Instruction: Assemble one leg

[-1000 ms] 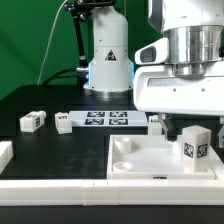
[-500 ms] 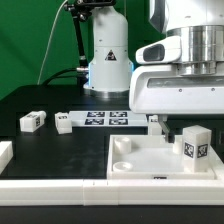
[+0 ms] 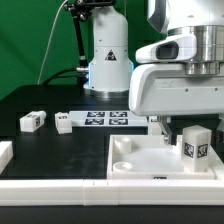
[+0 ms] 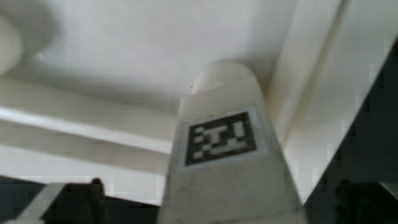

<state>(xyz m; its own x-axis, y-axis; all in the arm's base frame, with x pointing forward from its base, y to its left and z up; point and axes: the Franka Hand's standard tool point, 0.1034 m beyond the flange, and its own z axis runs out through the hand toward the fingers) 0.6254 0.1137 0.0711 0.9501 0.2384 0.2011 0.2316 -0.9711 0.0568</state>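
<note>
A big white panel with round sockets in its corners lies at the front of the black table. One leg stands up straight on this panel, just below the tool. It is a small white block with a black-and-white tag on its side. In the wrist view the same leg fills the middle, with its tag facing the camera and the white panel behind it. One dark finger of the tool shows low down beside the leg and does not seem to touch it. The tool is spread, not pressed together.

Farther back, off to the exterior view's left of the tool, two more legs lie on the table. The marker board lies flat just beside them. Behind it all stands the white robot base.
</note>
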